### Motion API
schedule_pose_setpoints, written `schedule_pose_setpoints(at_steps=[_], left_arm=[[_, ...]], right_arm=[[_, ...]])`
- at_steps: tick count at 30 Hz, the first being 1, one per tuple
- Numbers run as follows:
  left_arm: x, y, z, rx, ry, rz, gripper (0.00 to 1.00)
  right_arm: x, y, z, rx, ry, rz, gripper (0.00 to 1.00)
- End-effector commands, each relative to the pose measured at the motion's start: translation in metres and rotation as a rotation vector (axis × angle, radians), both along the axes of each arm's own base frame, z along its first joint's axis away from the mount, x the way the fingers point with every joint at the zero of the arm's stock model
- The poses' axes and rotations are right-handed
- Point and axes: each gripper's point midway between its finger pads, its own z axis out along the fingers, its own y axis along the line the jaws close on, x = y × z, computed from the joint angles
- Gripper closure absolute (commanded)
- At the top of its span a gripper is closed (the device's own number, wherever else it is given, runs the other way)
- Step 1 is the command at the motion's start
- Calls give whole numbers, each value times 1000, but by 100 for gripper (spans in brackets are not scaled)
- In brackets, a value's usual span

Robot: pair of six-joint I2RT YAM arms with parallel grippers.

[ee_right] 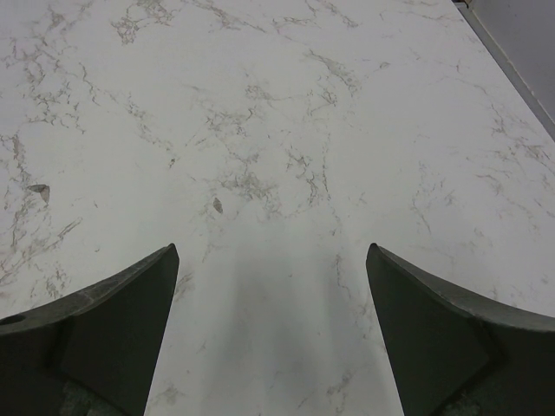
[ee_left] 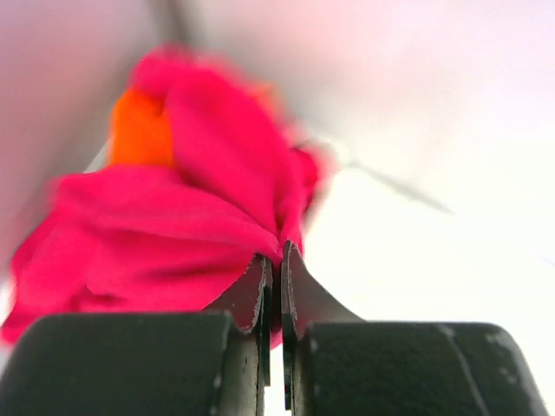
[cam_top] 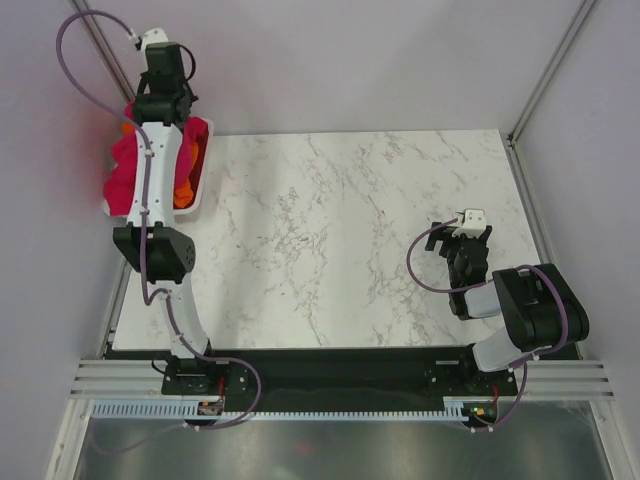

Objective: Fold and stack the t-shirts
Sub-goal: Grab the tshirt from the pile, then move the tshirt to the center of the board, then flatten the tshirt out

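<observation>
Your left end effector (ee_left: 279, 260), stretched over the white basket (cam_top: 200, 190) at the far left of the bench (ee_right: 260, 104), is clenched on a fold of the crimson-pink t-shirt (ee_left: 173, 234) — the orange t-shirt (ee_left: 139, 130) shows just behind it in the same heap. Your right end effector (ee_right: 270, 250) hangs released, jaws wide apart, above the marbled top near the right side.

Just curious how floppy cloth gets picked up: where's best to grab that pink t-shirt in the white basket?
Probably a raised fold of the bright crimson-pink cloth t-shirt, from above: it lies crumpled in the white plastic basket, so ridges stick up. The left gripper has its jaws shut on one fold.
</observation>
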Motion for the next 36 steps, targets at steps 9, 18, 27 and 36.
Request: schedule_pose_setpoints(at_steps=[9, 18, 27, 36], left_arm=[[-156, -189, 325, 29, -838, -551, 92], [-127, -179, 100, -31, -320, -419, 21], [-158, -171, -109, -142, 197, -365, 0], [-215, -255, -178, -431, 336, -540, 4]], right_arm=[[6, 4, 14, -2, -48, 17, 2], [6, 4, 14, -2, -49, 17, 2], [7, 4, 14, -2, -48, 17, 2], [7, 3, 12, 3, -40, 19, 2]])
